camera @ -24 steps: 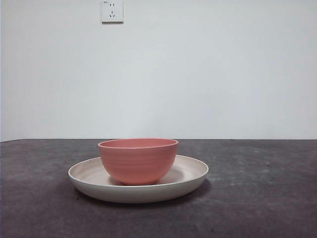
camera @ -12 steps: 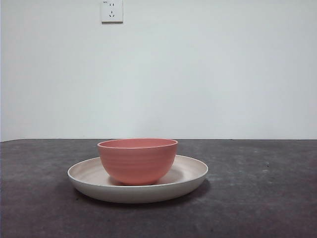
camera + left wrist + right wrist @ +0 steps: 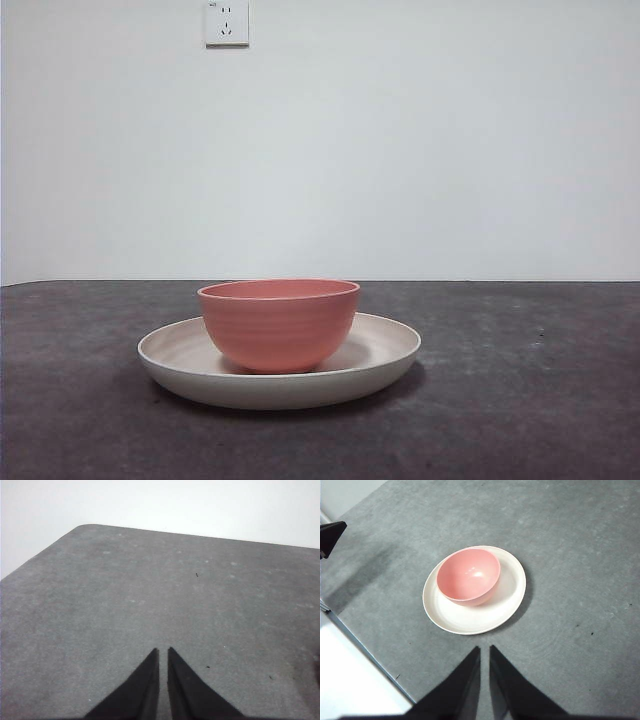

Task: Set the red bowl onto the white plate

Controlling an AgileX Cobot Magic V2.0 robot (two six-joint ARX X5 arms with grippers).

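**Bowl on plate**

You have one bowl (image 3: 278, 324) sitting upright on one plate (image 3: 385, 345) (off-centre). Both grippers, left (image 3: 163, 651) and right (image 3: 484, 649), hang well clear above the table (image 3: 520, 400), jaws nearly closed, empty.

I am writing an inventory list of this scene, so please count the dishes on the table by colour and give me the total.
Salmon-pink, small deep round bowl: 1
Off-white, wide shallow round plate under the bowl: 1
Total: 2 dishes on the dark grey table
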